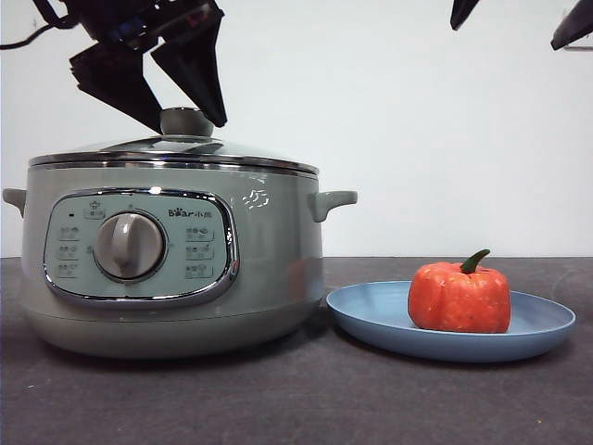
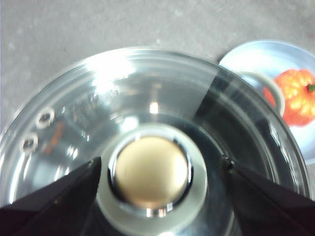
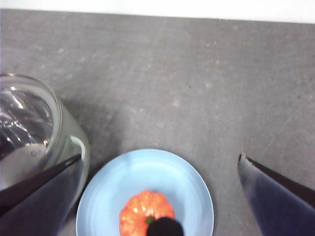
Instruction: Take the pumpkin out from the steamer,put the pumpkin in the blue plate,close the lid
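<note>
The sage-green steamer (image 1: 171, 269) stands at the left with the glass lid (image 1: 176, 153) resting on it. My left gripper (image 1: 185, 119) is open just above the lid, its jaws on either side of the knob (image 2: 150, 172) without closing on it. The orange pumpkin (image 1: 460, 297) sits upright in the blue plate (image 1: 371, 315) to the right of the steamer; both also show in the right wrist view, the pumpkin (image 3: 142, 216) on the plate (image 3: 147, 172). My right gripper (image 3: 160, 162) is open and empty, high above the plate.
The dark grey tabletop (image 1: 296, 399) runs in front of the steamer and plate. A white wall stands behind. The steamer's right handle (image 1: 332, 201) points toward the plate, with a small gap between pot and plate.
</note>
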`<state>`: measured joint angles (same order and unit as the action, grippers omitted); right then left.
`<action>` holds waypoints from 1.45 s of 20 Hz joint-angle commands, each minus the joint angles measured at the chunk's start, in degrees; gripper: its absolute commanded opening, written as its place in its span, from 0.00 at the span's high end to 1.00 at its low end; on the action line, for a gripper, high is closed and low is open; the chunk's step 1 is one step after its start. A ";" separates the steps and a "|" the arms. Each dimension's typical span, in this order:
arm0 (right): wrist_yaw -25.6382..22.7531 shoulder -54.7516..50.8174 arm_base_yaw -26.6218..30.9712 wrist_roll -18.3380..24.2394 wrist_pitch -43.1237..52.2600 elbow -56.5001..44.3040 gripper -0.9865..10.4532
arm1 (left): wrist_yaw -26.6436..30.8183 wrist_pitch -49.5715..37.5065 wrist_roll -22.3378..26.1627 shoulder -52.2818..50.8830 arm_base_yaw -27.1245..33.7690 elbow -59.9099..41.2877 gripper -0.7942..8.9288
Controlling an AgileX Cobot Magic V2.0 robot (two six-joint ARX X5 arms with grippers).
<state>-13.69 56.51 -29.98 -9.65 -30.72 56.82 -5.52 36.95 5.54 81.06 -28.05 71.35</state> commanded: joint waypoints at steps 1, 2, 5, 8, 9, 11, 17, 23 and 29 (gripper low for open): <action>0.26 0.02 -0.02 0.09 -1.55 -0.46 0.45 | -0.22 4.22 0.50 -0.70 -0.11 2.73 0.50; 0.28 0.02 -0.02 0.09 -2.32 -0.46 0.45 | -0.26 6.47 0.50 -0.70 -0.11 3.82 0.50; 0.31 0.02 -0.09 0.13 -5.20 -0.46 0.45 | -0.31 14.53 0.59 -0.70 -0.11 7.85 0.50; 0.33 0.02 -0.09 0.04 -8.22 -0.46 0.46 | -0.50 22.56 0.81 -0.70 -0.13 11.82 0.54; 0.31 0.02 -0.09 0.04 -8.96 -0.46 0.52 | -0.55 24.87 1.25 -0.70 -0.13 12.87 0.60; 0.31 0.02 -0.17 0.07 -9.77 -0.46 0.70 | -0.55 27.91 2.82 -1.31 -0.13 13.84 0.81; -0.20 -3.85 -4.39 0.09 -3.74 -4.20 0.93 | -0.74 21.86 4.61 -9.11 -0.22 9.20 0.93; -3.19 -17.77 -7.41 0.15 11.85 -21.14 0.93 | 0.11 3.78 1.40 -30.82 0.00 -16.13 0.93; -3.32 -25.14 -7.54 -3.08 14.73 -29.03 0.93 | 7.41 -1.44 -5.73 -46.56 0.00 -33.73 0.93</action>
<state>-16.71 31.38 -37.45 -11.05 -16.82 28.03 1.28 36.82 2.42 34.68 -28.08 37.67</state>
